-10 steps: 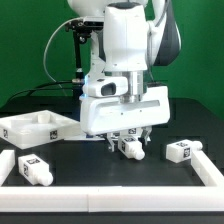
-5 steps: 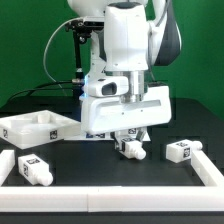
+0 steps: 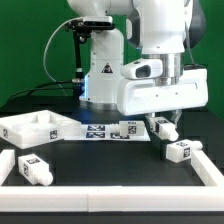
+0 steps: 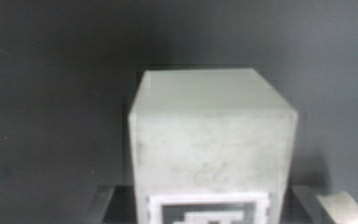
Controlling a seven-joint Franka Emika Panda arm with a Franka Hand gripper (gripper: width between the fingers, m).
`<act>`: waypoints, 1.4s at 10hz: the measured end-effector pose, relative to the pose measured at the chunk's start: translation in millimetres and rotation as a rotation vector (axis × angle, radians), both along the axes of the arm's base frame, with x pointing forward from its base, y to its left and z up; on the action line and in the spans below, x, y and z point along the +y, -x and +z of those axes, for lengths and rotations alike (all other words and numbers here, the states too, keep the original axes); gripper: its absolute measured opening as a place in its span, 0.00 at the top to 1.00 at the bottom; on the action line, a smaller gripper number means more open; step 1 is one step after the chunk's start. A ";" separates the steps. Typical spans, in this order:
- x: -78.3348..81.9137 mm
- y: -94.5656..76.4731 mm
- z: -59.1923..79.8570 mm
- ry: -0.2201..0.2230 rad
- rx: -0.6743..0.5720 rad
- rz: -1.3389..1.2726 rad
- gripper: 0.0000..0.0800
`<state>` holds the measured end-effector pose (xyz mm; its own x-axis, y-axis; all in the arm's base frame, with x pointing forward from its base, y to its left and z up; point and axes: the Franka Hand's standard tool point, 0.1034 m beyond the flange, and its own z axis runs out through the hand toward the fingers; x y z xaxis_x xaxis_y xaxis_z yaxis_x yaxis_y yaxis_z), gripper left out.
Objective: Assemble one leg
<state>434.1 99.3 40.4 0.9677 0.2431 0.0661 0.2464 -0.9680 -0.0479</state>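
My gripper [image 3: 160, 124] is shut on a leg [image 3: 165, 130], a stubby white peg, and holds it just above the black table at the exterior view's right. In the wrist view the held leg [image 4: 211, 130] fills the middle, its black-and-white tag at the near end, with a finger [image 4: 112, 202] on each side. A second leg [image 3: 180, 151] lies on the table just in front of the gripper. A third leg [image 3: 33, 168] lies at the front left. The large white square panel [image 3: 35, 127] lies at the left.
The marker board [image 3: 105, 130] lies flat to the left of the gripper, near the robot's base [image 3: 100, 75]. A white border rail [image 3: 110, 205] runs along the table's front, with side pieces at the left and right [image 3: 208, 170].
The arm has swung to the exterior view's right with the leg in the gripper. The wrist housing now stands higher. The other legs and the panel have not moved.
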 end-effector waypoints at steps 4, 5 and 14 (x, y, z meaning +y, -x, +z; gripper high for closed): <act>35.6 42.9 -0.2 -0.002 0.028 -0.073 0.65; 44.8 56.4 -5.5 0.003 0.037 -0.060 0.65; 25.7 57.9 -28.7 0.008 0.048 -0.024 0.33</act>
